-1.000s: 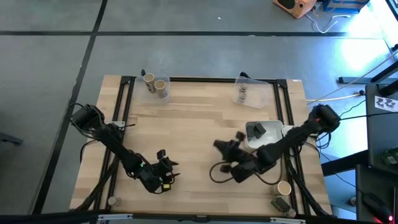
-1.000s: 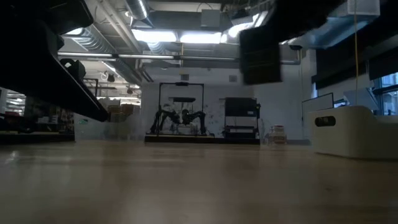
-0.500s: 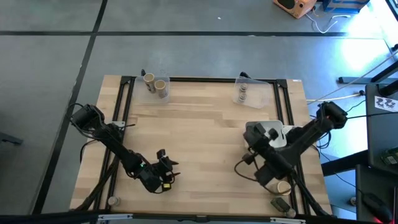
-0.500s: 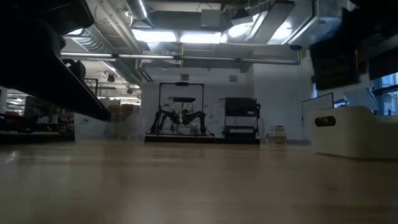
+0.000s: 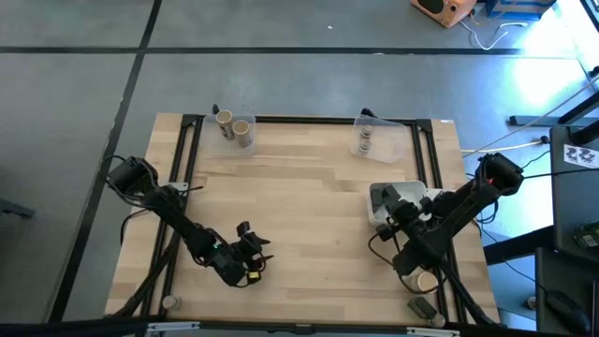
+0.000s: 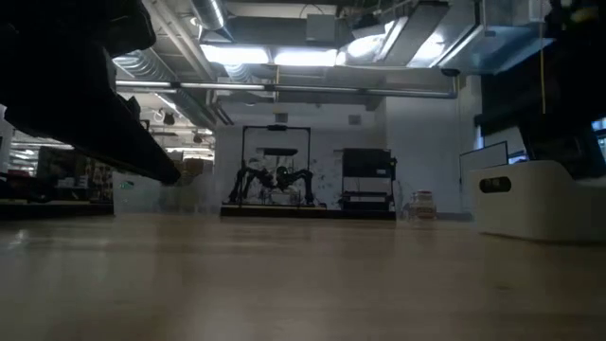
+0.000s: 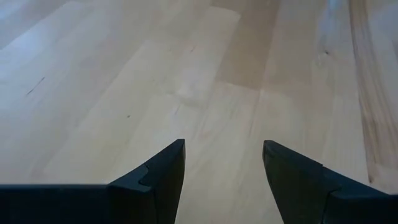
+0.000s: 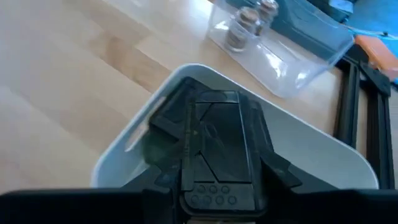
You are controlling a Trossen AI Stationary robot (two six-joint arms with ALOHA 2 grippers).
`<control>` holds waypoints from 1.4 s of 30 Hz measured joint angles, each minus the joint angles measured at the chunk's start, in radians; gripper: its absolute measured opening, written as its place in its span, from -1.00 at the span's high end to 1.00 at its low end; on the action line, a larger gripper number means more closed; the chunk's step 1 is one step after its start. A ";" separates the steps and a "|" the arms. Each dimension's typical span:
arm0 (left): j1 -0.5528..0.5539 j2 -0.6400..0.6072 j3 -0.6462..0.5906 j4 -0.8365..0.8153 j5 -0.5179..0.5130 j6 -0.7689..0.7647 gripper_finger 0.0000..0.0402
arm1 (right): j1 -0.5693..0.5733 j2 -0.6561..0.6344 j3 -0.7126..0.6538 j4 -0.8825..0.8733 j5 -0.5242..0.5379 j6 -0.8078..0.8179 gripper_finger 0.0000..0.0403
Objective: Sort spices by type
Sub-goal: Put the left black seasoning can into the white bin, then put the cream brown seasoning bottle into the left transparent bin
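Note:
My right gripper hangs over the white dish and is shut on a dark grey boxy pack. Another dark pack lies inside the dish. Tan cylinders stand in a clear tray at the far left. Grey-capped jars stand in a second clear tray. One tan cylinder and one dark pack rest near the near right corner. My left gripper is open above bare wood at the near left. My right gripper pinches the dark grey pack by its two long sides, with the pack lying along the fingers. The pack itself covers most of the fingers. It is lifted clear and held over the white dish, tilted toward the dish's inside.
A black frame runs along the table's left, far and right edges. A small cylinder stands at the near left corner. Bare wood lies between the two arms. Cables trail beside the right arm.
My right gripper has swung from the middle of the table toward the right edge and a little toward the far edge, carrying the dark pack, and now stands over the white dish.

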 joint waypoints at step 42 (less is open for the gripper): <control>0.025 0.000 0.000 0.000 0.000 -0.031 0.01 | -0.001 0.002 0.407 -0.083 -0.255 -0.404 -0.59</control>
